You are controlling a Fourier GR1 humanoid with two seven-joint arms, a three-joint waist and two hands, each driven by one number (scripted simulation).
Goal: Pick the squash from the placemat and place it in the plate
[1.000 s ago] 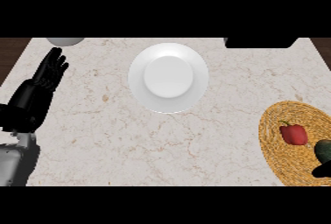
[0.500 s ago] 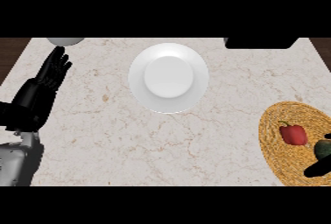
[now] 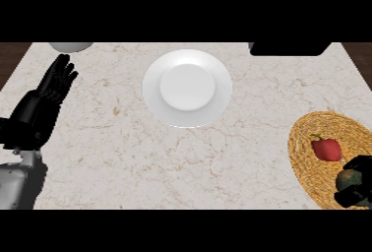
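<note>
Right hand (image 3: pixel 356 198) at placemat (image 3: pixel 305 147) corner, mostly cut off, finger state can't tell, partly hiding squash (image 3: pixel 349 179). Left hand (image 3: pixel 51 91) well left of placemat, fingers straight.

squash (image 3: pixel 347 179) part-hidden; placemat (image 3: pixel 309 142) cut, R edge

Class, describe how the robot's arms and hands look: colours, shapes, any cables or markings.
The left hand is black, with slim, segmented fingers and a black wrist. Its forearm is a smooth grey cylinder. Of the right hand only black, blocky parts show at the view's edge. No cables or markings show.
</note>
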